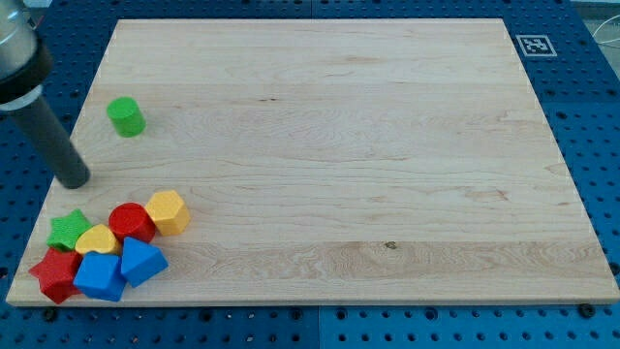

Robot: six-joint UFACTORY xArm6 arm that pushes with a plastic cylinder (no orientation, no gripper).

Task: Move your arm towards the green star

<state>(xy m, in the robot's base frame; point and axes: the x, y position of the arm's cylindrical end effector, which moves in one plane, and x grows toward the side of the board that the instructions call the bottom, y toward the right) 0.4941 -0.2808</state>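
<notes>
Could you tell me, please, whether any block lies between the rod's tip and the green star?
Nothing visible does. My tip sits just above the green star in the view, with only bare board between them. The green cylinder lies further up, and the yellow heart and red cylinder sit to the star's right.

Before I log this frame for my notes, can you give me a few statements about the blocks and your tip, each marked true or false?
1. My tip sits above the green star in the view, not touching it. True.
2. The green cylinder is packed into the cluster. False: it stands alone, toward the view's top.
3. The yellow heart lies between the green star and the red cylinder. True.
4. The blocks cluster at the board's right edge. False: they sit at the bottom-left corner.
</notes>
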